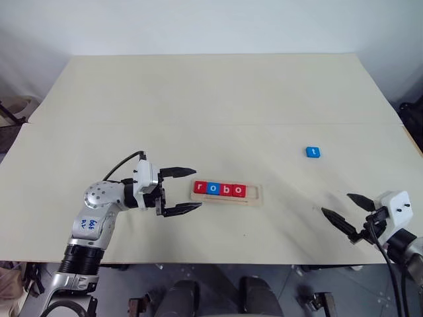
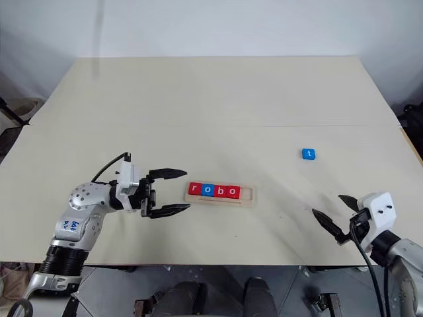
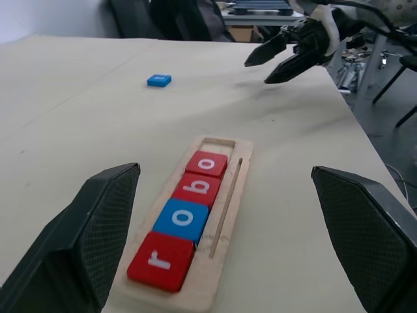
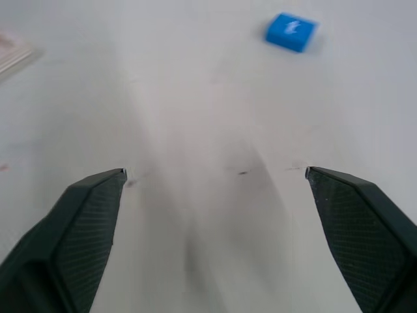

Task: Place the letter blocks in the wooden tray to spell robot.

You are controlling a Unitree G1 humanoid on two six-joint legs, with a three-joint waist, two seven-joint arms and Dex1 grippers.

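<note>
Almost done: four blocks, r, o, b and o, sit in a row in the tray, and the last slot is bare. Only the blue t is left, lying on the table, well apart from the tray. The left gripper waits open beside the tray. The right gripper is open too, empty, near the t.
</note>
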